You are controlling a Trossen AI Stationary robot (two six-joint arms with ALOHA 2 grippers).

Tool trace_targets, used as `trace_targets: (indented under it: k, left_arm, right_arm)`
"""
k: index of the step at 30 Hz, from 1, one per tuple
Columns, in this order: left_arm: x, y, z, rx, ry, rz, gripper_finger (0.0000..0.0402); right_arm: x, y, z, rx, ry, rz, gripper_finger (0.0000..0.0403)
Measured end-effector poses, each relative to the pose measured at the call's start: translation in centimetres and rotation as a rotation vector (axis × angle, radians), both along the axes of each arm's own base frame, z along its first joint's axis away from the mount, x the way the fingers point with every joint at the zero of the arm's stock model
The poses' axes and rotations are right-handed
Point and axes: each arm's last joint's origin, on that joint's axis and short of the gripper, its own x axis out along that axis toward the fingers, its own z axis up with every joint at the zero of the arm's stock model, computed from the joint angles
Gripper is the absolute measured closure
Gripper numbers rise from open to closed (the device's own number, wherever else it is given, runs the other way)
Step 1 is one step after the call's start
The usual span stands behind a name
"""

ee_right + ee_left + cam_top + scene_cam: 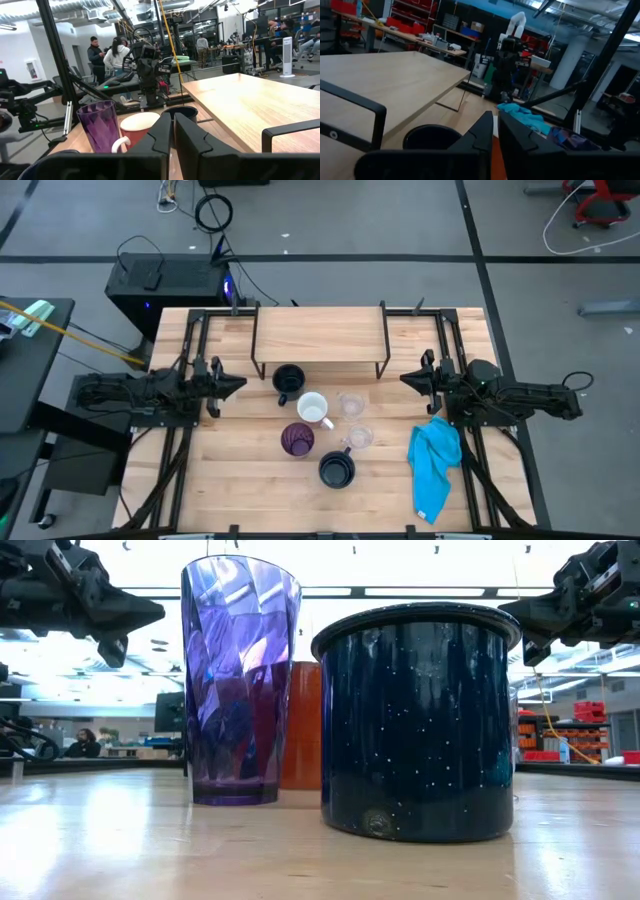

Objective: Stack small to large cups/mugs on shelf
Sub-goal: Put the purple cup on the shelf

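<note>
Glass is our main worry: two small clear glasses (352, 406) (359, 438) sit packed in with the rest of the cups just in front of the shelf (320, 337), and we see barely any gap between neighbours. A wide-fingered approach on any one cup likely knocks the next.

Layout relative to the shelf:
- black mug (288, 379) right at its front edge, just under the left half
- white-and-orange mug (313, 409) next out from the shelf, glasses just beside it on the right-arm side
- purple tumbler (297, 440) further out, tall and narrow, so we judge it the tip risk
- dark navy mug (337, 471) furthest from the shelf
- blue cloth (435, 465) off to the right-arm side, well clear of the shelf legs

The shelf top is bare; nothing is stacked yet. Other risks: nesting order goes wrong if the glasses get misjudged against the mugs, and mug handles may block nesting.

Pose: both arms are held high and level, pointing inward at the shelf ends. Left gripper (232, 386) sits off the shelf's left leg, fingers pressed together, holding nothing. Right gripper (412, 380) mirrors it off the right leg, likewise closed and empty. Neither touches a cup.
</note>
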Motion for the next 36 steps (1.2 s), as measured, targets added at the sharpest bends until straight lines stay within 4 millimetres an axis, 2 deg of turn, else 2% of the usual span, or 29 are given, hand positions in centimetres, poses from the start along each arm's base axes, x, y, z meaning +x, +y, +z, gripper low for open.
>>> trace_targets:
  k: [9,14,19,25,28,32,36]
  left_arm:
    - [0.1,-0.5,0.7,0.014,-0.065,-0.159,0.0382]
    - [0.2,-0.5,1.0,0.085,-0.09,-0.148,0.039]
    - [0.1,-0.4,2.5,0.141,-0.23,-0.117,0.0387]
    - [-0.2,-0.3,3.7,0.2,-0.352,-0.072,0.0383]
    - [-0.1,-0.2,4.1,0.176,-0.393,-0.035,0.0387]
    - [0.6,0.0,4.5,0.128,-0.318,0.052,0.0388]
    - [1.9,0.0,5.7,0.128,-0.167,0.1,0.0388]
  right_arm:
    - [0.0,0.0,0.0,-0.008,0.001,-0.002,0.0373]
    - [0.0,0.0,0.1,-0.058,-0.003,-0.016,0.0373]
    - [-0.1,0.0,0.4,-0.118,-0.032,-0.024,0.0373]
    - [-0.1,0.0,0.9,-0.043,-0.088,-0.013,0.0373]
    - [-0.2,0.0,1.0,0.023,-0.113,-0.002,0.0373]
    - [-0.2,0.0,1.1,0.036,-0.117,-0.007,0.0373]
    - [-0.3,-0.4,1.1,0.035,-0.127,-0.126,0.0373]
